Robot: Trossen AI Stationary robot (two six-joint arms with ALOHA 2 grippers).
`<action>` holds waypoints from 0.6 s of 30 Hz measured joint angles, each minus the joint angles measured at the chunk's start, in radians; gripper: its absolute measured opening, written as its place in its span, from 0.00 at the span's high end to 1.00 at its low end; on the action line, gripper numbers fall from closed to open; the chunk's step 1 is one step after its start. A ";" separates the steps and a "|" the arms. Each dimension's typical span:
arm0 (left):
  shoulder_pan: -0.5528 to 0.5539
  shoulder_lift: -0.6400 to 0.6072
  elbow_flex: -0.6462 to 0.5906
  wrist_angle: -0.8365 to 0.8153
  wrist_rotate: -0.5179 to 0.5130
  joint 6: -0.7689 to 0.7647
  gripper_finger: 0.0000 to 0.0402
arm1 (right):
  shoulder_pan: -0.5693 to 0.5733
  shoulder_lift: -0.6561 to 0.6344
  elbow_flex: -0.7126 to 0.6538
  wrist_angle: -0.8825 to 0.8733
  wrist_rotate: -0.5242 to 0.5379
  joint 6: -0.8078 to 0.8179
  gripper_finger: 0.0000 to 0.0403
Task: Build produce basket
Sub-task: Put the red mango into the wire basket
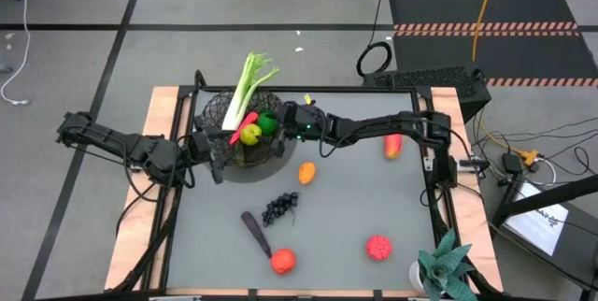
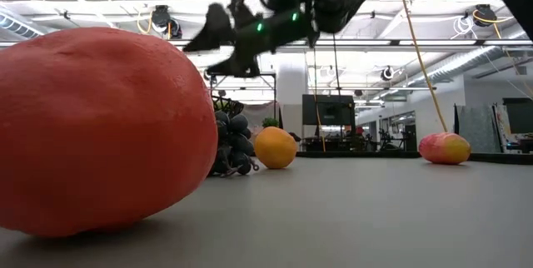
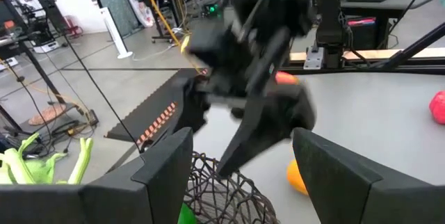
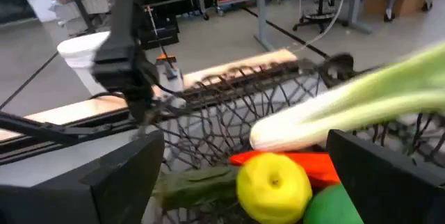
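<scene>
Basket [image 1: 220,112] at the table's far-left edge holds leek [image 1: 245,91] and apple [image 1: 250,134], flanked by left gripper [image 1: 213,156] and right gripper [image 1: 280,125], both spread and empty; grapes [image 1: 279,208] lie on open table [image 1: 346,207] nearer.

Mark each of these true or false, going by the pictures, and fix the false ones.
1. The leek lies flat on the table. False: it leans out of the basket.
2. The grapes are in the basket. False: they lie on the table.
3. The yellow-green apple sits in the basket. True.
4. The right gripper is over the basket's rim, fingers apart and holding nothing. True.
5. The mango is beside the eggplant. False: it lies far off, under the right arm.
6. The left gripper is at the basket's side. True.
</scene>
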 joint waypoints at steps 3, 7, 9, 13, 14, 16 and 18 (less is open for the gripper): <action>0.000 0.000 0.000 0.000 0.000 -0.011 0.38 | 0.025 -0.086 0.000 -0.111 0.000 -0.031 0.03; 0.000 0.000 0.000 0.000 0.002 -0.015 0.38 | 0.072 -0.204 0.001 -0.347 0.010 -0.045 0.03; 0.000 0.001 0.000 0.000 0.003 -0.019 0.38 | 0.107 -0.252 0.001 -0.471 0.050 -0.043 0.03; 0.000 0.001 0.000 0.000 0.005 -0.044 0.38 | 0.191 -0.335 -0.045 -0.647 0.173 -0.041 0.03; 0.000 0.001 0.000 0.000 0.005 -0.048 0.38 | 0.213 -0.356 -0.069 -0.672 0.207 -0.042 0.03; 0.000 0.001 0.000 0.000 0.009 -0.061 0.38 | 0.251 -0.400 -0.124 -0.694 0.265 -0.034 0.03; 0.000 0.006 0.000 0.002 0.010 -0.070 0.38 | 0.280 -0.449 -0.193 -0.702 0.318 -0.021 0.03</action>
